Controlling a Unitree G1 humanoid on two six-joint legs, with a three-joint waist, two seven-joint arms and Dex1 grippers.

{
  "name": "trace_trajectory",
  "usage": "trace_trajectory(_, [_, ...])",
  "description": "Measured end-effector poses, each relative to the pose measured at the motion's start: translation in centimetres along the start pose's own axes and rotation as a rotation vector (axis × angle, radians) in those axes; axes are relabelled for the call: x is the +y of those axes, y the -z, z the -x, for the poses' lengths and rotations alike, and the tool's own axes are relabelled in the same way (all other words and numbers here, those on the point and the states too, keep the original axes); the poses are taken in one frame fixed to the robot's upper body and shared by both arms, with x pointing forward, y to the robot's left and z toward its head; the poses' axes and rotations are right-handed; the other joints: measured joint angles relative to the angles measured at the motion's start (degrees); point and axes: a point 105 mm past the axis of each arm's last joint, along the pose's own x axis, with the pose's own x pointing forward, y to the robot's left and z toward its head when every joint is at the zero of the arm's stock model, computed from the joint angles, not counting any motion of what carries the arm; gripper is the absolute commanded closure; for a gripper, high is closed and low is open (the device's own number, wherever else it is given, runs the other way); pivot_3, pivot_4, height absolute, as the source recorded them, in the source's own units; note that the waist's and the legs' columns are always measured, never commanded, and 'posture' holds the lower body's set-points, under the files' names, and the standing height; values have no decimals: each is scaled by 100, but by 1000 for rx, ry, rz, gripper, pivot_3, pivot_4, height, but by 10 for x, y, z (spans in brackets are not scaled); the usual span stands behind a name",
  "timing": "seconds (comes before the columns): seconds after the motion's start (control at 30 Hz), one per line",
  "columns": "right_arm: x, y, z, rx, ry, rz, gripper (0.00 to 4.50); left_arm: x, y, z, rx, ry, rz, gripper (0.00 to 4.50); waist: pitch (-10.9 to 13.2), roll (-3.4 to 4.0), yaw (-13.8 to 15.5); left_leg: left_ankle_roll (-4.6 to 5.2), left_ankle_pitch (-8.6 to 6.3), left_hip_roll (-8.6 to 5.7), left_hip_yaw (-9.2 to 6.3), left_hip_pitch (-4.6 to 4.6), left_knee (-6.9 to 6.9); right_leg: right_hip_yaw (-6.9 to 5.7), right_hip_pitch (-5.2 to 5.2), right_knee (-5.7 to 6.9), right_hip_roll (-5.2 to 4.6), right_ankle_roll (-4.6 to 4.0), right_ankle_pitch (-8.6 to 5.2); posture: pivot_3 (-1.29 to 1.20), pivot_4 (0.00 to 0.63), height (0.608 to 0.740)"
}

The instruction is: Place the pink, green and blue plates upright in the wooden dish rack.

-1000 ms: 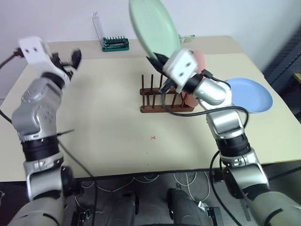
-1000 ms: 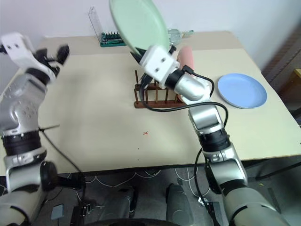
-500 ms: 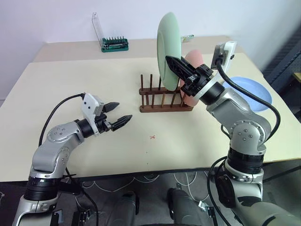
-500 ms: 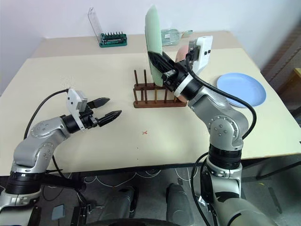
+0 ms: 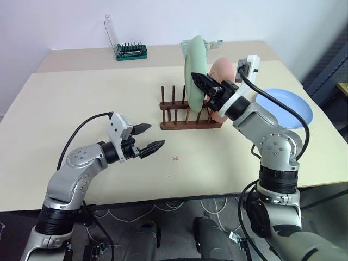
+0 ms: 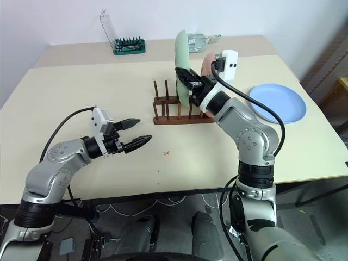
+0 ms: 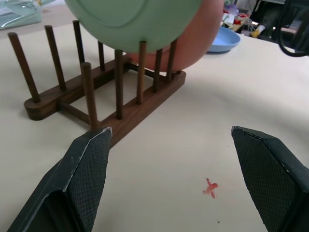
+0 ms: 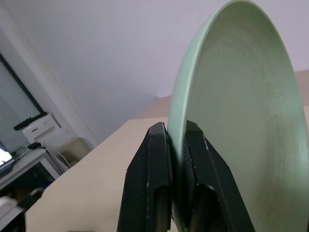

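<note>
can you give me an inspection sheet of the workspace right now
surface: beige table, small red mark near the front
job's things: green plate upright, held over the wooden dish rack; pink plate already standing in the rack; blue plate flat on the table
clutter: green tool holder and clear stand at the back edge
grippers: right gripper shut on the green plate's rim; left gripper open, holding nothing
cables: black cable along the right arm, another on the left arm
surroundings: plain pale wall behind
</note>
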Motion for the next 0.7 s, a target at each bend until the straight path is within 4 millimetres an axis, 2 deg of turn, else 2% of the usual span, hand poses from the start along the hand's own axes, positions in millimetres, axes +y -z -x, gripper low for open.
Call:
trace_trajectory(0.2, [-13, 6, -3, 22, 51, -50, 4500, -2, 1, 0, 0, 1, 3, 433, 1, 1, -3, 0, 0, 0, 0, 0, 0, 0, 0, 0, 1, 0, 0, 0, 150, 740])
trace_trajectory(0.3, [-14, 5, -5, 23, 52, -51, 3395, -3, 2, -1, -1, 0, 3, 382, 1, 1, -3, 0, 0, 0, 1, 0, 0, 0, 0, 0, 1, 0, 0, 0, 150, 740])
trace_trajectory(0.47, [-13, 2, -7, 17, 57, -41, 915, -4, 2, -2, -3, 2, 5, 382, 1, 1, -1, 0, 0, 0, 1, 0, 0, 0, 0, -1, 1, 0, 0, 0, 150, 740])
trace_trajectory(0.53, [-13, 1, -7, 15, 61, -39, 62, -4, 3, -3, -2, 4, 5, 382, 1, 1, 0, 0, 0, 0, 0, 0, 0, 0, 0, -1, 1, 0, 0, 0, 150, 740])
trace_trajectory(0.7, [-13, 0, -7, 26, 75, 17, 62, -5, 3, -4, -1, 6, 4, 382, 1, 2, 0, 0, 0, 0, 1, 0, 0, 0, 0, -1, 1, 0, 0, 0, 150, 740])
